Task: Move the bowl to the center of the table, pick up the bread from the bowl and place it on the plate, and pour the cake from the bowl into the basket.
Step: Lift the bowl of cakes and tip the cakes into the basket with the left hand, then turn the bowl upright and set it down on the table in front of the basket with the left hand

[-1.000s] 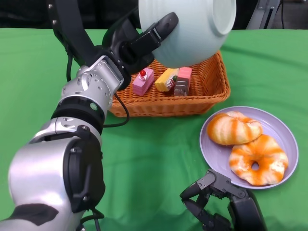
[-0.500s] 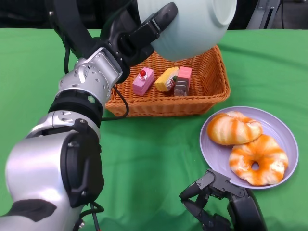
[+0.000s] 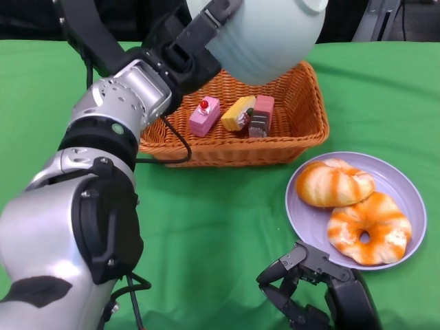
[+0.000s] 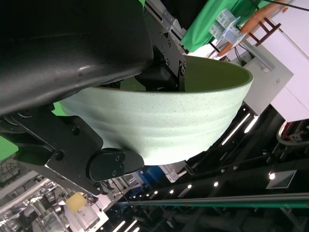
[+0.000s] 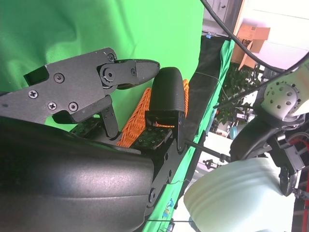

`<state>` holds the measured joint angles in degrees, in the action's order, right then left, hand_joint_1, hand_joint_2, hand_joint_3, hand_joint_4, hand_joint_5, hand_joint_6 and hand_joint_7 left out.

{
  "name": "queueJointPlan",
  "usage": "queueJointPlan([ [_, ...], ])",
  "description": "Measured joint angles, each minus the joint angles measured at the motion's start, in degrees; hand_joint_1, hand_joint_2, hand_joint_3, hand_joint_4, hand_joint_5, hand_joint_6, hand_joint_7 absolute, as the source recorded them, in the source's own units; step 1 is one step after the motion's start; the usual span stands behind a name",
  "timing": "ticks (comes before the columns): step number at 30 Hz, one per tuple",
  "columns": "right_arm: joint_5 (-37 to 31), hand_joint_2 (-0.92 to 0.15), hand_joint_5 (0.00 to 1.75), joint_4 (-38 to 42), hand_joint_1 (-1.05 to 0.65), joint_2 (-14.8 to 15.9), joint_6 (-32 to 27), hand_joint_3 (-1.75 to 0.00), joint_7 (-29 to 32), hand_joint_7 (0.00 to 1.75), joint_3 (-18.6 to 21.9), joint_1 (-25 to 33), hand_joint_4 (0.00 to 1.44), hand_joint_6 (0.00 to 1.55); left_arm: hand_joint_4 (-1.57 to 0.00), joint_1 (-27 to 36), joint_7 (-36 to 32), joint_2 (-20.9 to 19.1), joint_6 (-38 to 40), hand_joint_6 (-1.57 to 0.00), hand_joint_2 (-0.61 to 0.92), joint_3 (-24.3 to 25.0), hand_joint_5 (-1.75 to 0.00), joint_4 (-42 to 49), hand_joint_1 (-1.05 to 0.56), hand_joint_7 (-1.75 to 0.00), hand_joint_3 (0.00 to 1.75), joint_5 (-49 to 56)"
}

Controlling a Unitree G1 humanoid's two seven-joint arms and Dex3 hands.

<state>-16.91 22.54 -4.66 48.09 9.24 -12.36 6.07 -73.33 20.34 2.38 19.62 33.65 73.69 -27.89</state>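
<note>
My left hand point(image 3: 189, 48) grips the pale green bowl point(image 3: 265, 38) by its rim and holds it tipped over, high above the wicker basket point(image 3: 302, 130). In the left wrist view the bowl point(image 4: 164, 121) fills the middle of the frame, fingers clamped on its wall. Three small cakes lie in the basket: a pink one point(image 3: 204, 116), a yellow one point(image 3: 238, 113) and a pink-and-brown one point(image 3: 260, 115). Two orange-striped breads point(image 3: 335, 183) point(image 3: 369, 229) sit on the lilac plate point(image 3: 405, 189). My right hand point(image 3: 309, 289) rests low near the table's front edge, fingers closed, holding nothing.
Green cloth covers the table point(image 3: 220, 227). The plate lies just right of and nearer than the basket. In the right wrist view the raised bowl point(image 5: 236, 193) and my left arm point(image 5: 282, 104) show beyond the table's far edge.
My left arm has lifted the bowl higher and further back, so its upper edge now leaves the picture. The cakes, breads and right hand have not moved.
</note>
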Motion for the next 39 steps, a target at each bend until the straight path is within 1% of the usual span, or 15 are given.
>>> queueJointPlan([
  [17,-0.9,-0.83,1.55,0.6,-0.21,0.0,0.1,-0.28,0.7,1.2,0.1,-0.2,0.82,0.71,-0.64,0.0,0.0,-0.4,1.5,-0.59,0.9,0.9,-1.75,0.0,-0.11,-1.64,0.71,-0.4],
  [21,-0.9,-0.83,1.55,0.6,-0.2,0.1,0.1,-0.28,0.7,1.2,0.1,-0.3,0.82,0.71,-0.63,0.0,0.0,-0.4,1.7,-0.57,0.87,1.0,-1.75,0.0,-0.11,-1.66,0.74,-1.3],
  [25,-0.9,-0.83,1.55,0.6,-0.2,0.1,0.2,-0.28,0.7,1.2,0.1,-0.3,0.81,0.71,-0.64,-0.1,-0.9,-0.5,2.2,-0.54,0.84,1.4,-1.75,0.0,-0.12,-1.73,0.8,-2.2],
  [30,-0.8,-0.82,1.55,0.6,-0.21,0.0,0.2,-0.29,0.7,1.2,0.1,-0.3,0.82,0.72,-0.67,-0.1,-1.3,-0.5,2.7,-0.56,0.83,2.0,-1.75,0.1,-0.13,-1.75,0.83,-2.5],
  [33,-1.0,-0.83,1.55,0.6,-0.2,0.0,0.2,-0.29,0.9,1.2,0.1,-0.3,0.82,0.72,-0.67,-0.1,-1.3,-0.6,2.6,-0.58,0.82,1.6,-1.75,0.1,-0.12,-1.72,0.84,-2.4],
  [37,-1.0,-0.83,1.55,0.6,-0.2,0.1,0.2,-0.29,0.8,1.2,0.1,-0.3,0.81,0.71,-0.64,-0.1,-1.1,-0.5,0.2,-0.63,0.83,-1.1,-1.75,0.0,-0.11,-1.6,0.84,-0.9],
  [39,-0.9,-0.83,1.55,0.7,-0.19,0.1,0.2,-0.29,0.8,1.2,0.1,-0.4,0.81,0.71,-0.64,-0.1,-0.7,-0.5,-1.2,-0.64,0.84,-2.3,-1.75,-0.1,-0.11,-1.58,0.83,0.4],
])
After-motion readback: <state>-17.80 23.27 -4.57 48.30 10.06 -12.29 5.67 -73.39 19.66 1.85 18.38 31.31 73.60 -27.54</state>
